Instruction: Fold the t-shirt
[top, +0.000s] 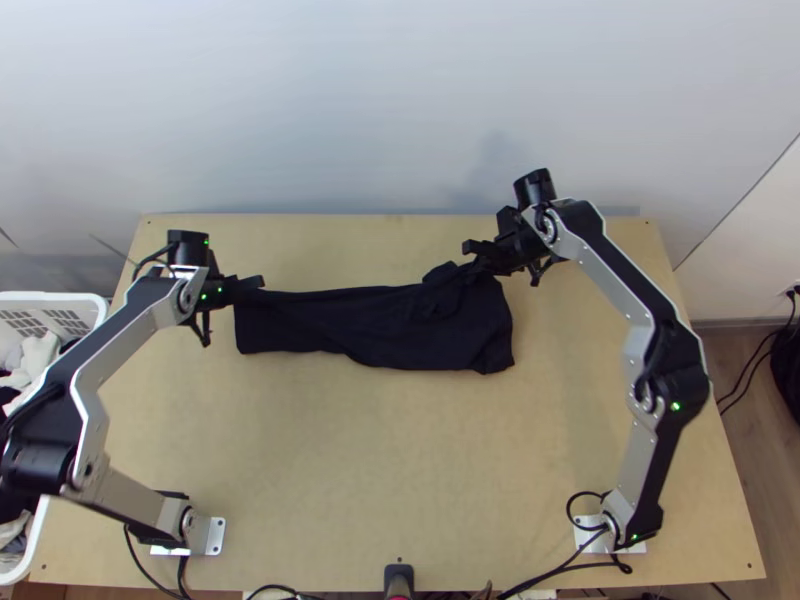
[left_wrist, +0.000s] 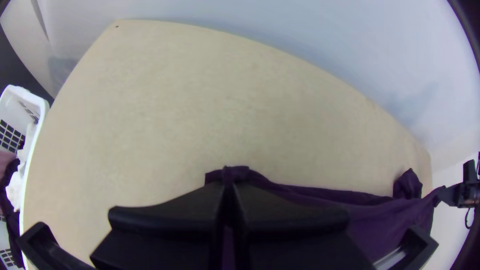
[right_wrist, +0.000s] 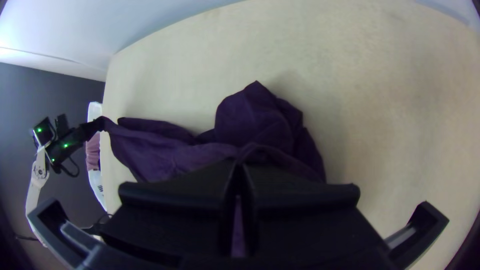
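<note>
Take the far edge of the counter (top: 350, 480) in the top view as twelve o'clock. At nine o'clock, beside the counter, you have a white laundry basket (top: 100, 303) with pale and dark garments (top: 38, 355) in it. Your left arm's base (top: 205, 535) stands at eight o'clock.

Your left gripper (top: 258, 284) is at ten o'clock, over the t-shirt's left end. Its fingers (left_wrist: 165, 220) are brought together on a pinch of cloth at that end's far corner; you can see the gathered fabric right between the tips in the left wrist view.

The dark t-shirt (top: 380, 335) lies from ten o'clock to one o'clock as a long, narrow band, folded over itself, its near edge running a little unevenly across the counter. The far edge runs fairly straight between your two grippers. The left stretch looks smoother; the right end is wider and bunched, with a loose, rumpled lump just beside the right gripper's tips.

Your right gripper (top: 474, 252) is at one o'clock, over the far side of the shirt's right end. Its fingers (right_wrist: 170, 200) are closed on a raised ridge of fabric, and in the right wrist view the lump rises just beyond the tips. Your right arm's base (top: 610, 540) stands at four o'clock.
</note>
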